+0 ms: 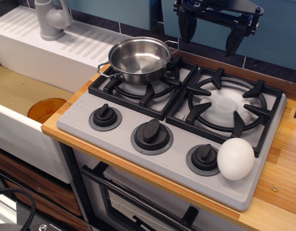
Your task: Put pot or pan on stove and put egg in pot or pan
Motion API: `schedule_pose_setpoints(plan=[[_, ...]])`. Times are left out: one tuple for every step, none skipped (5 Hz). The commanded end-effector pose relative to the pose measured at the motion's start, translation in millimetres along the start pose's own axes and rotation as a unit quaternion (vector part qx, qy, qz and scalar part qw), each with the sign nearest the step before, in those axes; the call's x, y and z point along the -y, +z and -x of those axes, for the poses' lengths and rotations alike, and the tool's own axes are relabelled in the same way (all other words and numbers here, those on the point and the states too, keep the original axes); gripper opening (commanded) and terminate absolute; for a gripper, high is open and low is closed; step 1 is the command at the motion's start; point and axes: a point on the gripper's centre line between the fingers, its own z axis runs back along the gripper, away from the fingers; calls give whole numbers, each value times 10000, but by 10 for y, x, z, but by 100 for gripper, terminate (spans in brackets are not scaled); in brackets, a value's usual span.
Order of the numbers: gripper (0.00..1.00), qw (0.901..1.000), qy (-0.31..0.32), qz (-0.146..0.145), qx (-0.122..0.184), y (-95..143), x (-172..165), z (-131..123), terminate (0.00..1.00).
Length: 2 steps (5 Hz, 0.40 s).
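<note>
No writing can be read. The pot (140, 58) is seated on the stove (177, 159) at ten o'clock; the egg (235, 158) at five. The fingers (209, 33) are spread, empty.

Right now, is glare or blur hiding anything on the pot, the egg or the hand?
In the observation.image view, the pot carries bright reflections on its steel wall and floor, yet its rim reads clearly and it looks empty; the egg is evenly lit with a soft shadow beneath; the hand is dark against the blue wall, sharp enough to show its fingers apart.
</note>
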Motion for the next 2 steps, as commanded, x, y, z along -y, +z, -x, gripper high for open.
schedule_pose_setpoints(plan=[[100,10000,0,0,0,0,0,0,0],[100,9999,-79,-83,76,-58,-82,-101,0]])
